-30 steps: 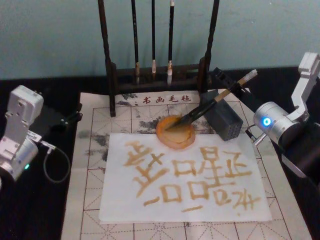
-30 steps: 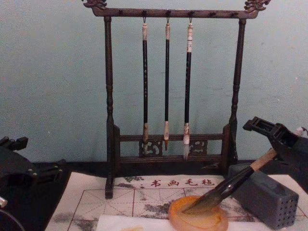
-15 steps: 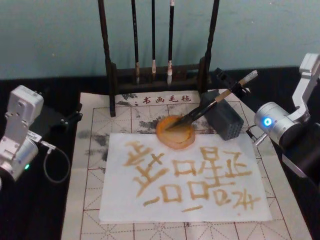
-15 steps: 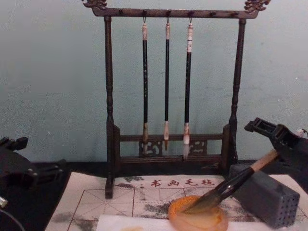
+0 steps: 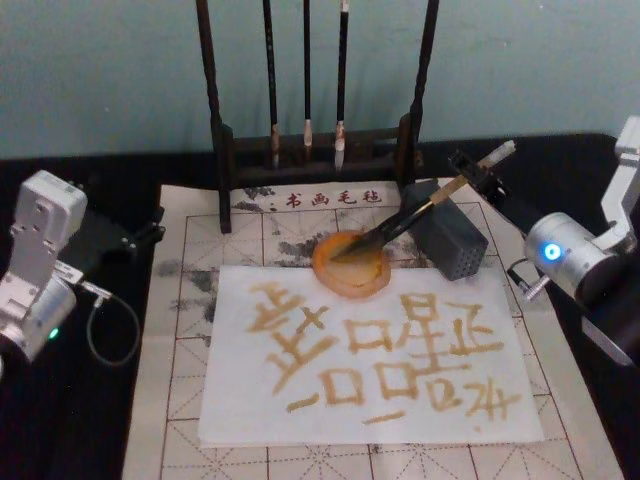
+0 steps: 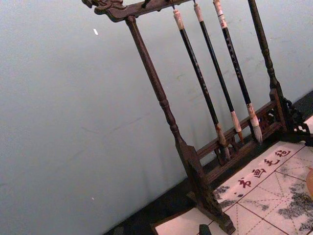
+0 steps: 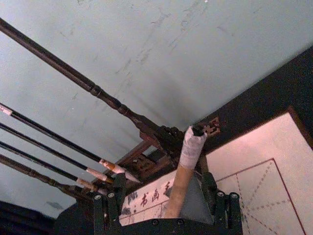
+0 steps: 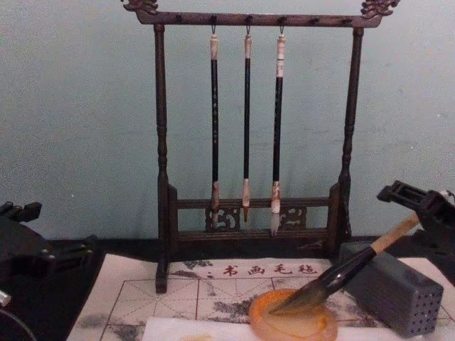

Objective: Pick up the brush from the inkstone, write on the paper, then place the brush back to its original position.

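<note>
— What's on the table?

— I see a gridded felt mat on black cloth, teal wall behind. The brush leans tip-down in the inkstone, handle across the grey block.

— Grippers?

— Right gripper fingers spread around the handle's end; left gripper parked, I cannot tell.

Three thin hanging brushes, one thick brush, apparently one inkstone.

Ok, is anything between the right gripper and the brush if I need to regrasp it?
Nothing visible. The right gripper sits open at the whitish handle end of the brush, fingers either side of it. The grey perforated block only props the handle from below; the tip rests in the inkstone.
</note>
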You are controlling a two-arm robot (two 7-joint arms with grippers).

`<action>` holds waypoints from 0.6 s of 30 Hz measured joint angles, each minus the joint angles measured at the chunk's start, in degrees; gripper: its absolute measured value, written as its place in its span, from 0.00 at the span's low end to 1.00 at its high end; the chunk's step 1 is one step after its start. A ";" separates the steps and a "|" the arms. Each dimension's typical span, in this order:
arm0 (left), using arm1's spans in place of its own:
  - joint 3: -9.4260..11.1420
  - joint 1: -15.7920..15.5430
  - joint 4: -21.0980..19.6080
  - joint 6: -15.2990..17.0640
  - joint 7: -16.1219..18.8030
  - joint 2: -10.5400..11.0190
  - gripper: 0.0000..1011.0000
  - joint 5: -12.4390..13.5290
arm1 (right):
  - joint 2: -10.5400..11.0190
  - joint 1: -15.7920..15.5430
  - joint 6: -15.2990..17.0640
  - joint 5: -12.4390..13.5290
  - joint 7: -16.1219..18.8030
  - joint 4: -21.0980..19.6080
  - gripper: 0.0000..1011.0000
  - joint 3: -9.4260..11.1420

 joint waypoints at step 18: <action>0.00 0.00 0.00 0.00 0.00 0.00 0.99 0.00 | 8.61 -8.84 1.17 6.11 0.52 -12.57 0.99 1.91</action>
